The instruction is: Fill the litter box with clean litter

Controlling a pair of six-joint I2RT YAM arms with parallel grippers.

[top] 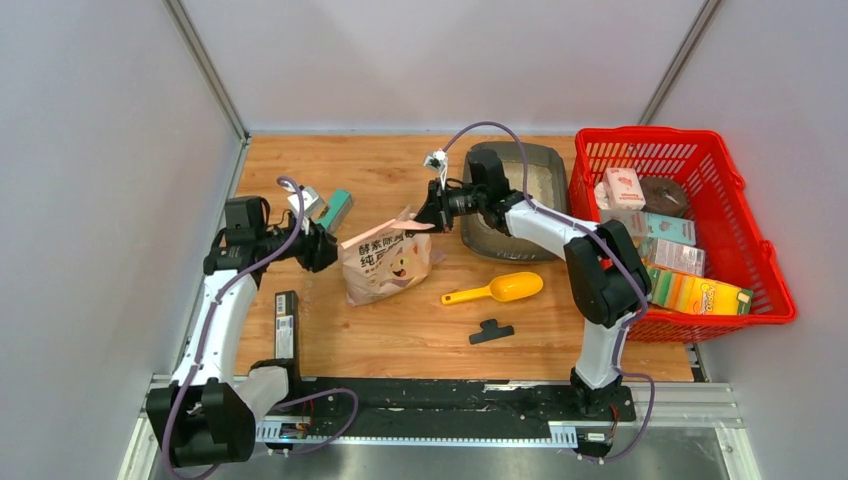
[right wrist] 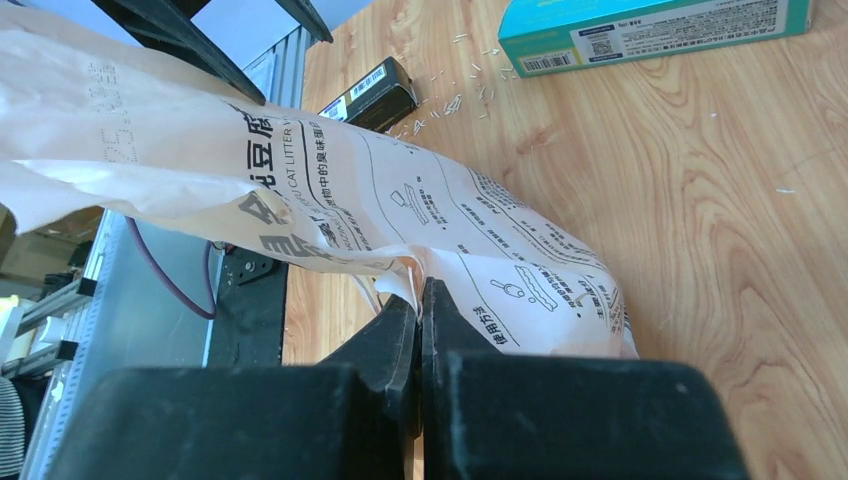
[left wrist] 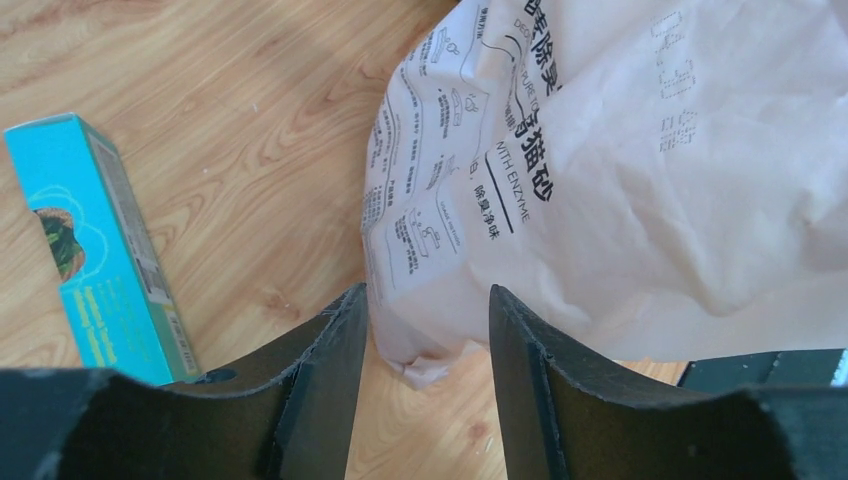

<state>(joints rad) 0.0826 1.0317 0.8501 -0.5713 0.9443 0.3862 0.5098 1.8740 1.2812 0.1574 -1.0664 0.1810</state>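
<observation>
Right gripper (right wrist: 422, 296) pinched shut on bag (top: 385, 262) edge; left gripper (left wrist: 425, 345) jaws apart, bag corner between.
Wood-grain table (top: 400, 330), pale specks (right wrist: 440, 105) ahead of right gripper; litter box (top: 545, 158) behind its wrist, near grey back wall (top: 440, 60).

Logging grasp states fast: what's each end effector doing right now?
Left end effector: open, at the litter bag corner, not gripping.
Right end effector: closed on the litter bag's edge.

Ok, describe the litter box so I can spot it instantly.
Find the big red mesh basket at the far right. Just left of it sits a dark grey plastic tray with rounded corners. Unlike the basket, it is solid-walled and low.
</observation>
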